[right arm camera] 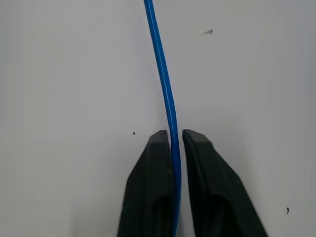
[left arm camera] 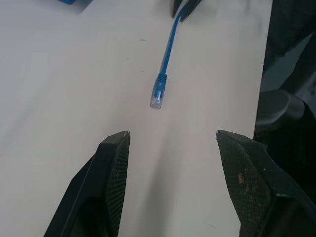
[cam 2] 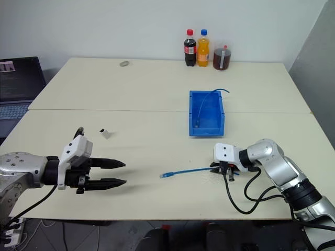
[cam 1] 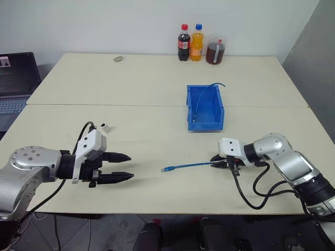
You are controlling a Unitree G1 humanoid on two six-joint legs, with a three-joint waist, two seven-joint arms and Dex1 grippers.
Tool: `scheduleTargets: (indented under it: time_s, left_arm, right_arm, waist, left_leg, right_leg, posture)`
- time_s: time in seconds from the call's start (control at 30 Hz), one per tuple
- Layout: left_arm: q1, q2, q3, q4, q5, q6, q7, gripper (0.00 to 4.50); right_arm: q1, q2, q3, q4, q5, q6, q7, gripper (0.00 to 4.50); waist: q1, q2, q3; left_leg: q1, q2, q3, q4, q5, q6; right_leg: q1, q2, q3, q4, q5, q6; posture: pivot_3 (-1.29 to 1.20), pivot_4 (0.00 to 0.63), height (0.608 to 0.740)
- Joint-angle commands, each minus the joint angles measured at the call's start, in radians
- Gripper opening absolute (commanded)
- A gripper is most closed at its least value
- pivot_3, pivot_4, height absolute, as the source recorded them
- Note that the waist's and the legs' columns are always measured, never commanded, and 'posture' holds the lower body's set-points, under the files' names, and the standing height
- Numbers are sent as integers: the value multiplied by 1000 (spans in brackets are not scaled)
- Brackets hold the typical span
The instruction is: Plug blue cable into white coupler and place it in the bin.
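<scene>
Pale counter carries everything. The bin stands mid-counter with a second blue cable arching over its rim. The left gripper hovers near the front edge, jaws apart and empty. The right gripper rests low, jaws nearly together around the blue cable, which lies flat. The white coupler sits apart, beyond the left gripper.

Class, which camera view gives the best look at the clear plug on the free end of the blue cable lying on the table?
The left wrist view: the clear plug is close and unobstructed on the blue cable. Both eye views show it tiny. The right wrist view shows cable between the right gripper fingers.
</scene>
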Motion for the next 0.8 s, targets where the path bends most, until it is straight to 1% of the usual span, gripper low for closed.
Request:
scheduleTargets:
  time_s: [0.03,0.07,0.23,0.27,0.3,0.4,0.6,0.8]
  left_arm:
    - [-5,-11,-14,-42,-7,-2,6,2946]
    - [-4,-13,-18,-45,-9,0,9,2946]
    - [-4,-13,-24,-40,-9,3,5,2946]
    - [-5,-12,-26,-38,-8,3,4,2946]
    - [-7,-13,-27,-36,-7,2,4,2946]
    - [-16,-17,-36,-30,-2,-1,7,2946]
    - [-66,-74,-106,-41,25,-23,41,2946]
    - [-129,-113,-235,-4,129,-76,46,2946]
  right_arm:
    - [-12,5,-45,-50,30,9,12,1669]
    - [-11,3,-47,-56,32,12,14,1853]
    - [-12,-14,-64,-106,67,29,51,3058]
    - [-14,-15,-68,-116,74,36,56,3372]
    - [-17,-15,-72,-125,80,43,60,3562]
    - [-26,-9,-84,-162,93,65,54,4441]
    - [-39,0,-99,-249,124,155,36,4441]
    - [-48,-17,-129,-348,182,282,17,4441]
  waist:
    - [0,0,0]
    - [0,0,0]
    - [0,0,0]
    - [0,0,0]
    - [0,0,0]
    - [0,0,0]
    - [0,0,0]
    - [1,0,0]
  left_leg:
    - [0,0,0,0,0,0]
    - [0,0,0,0,0,0]
    - [0,0,0,0,0,0]
    - [0,0,0,0,0,0]
    - [0,0,0,0,0,0]
    - [0,0,0,1,0,0]
    - [0,0,0,1,0,0]
    - [1,-1,-1,5,0,0]
  right_leg:
    - [0,0,0,0,0,0]
    - [0,0,0,0,0,0]
    - [0,0,0,1,0,0]
    - [0,0,0,1,0,0]
    - [0,0,0,1,0,0]
    - [0,0,0,1,0,0]
    - [0,0,0,3,0,0]
    - [-1,0,0,11,0,0]
  posture:
    - [0,150,740]
    - [0,150,740]
    - [0,150,740]
    - [0,150,740]
    - [0,150,740]
    - [0,150,740]
    - [0,150,740]
    - [0,150,740]
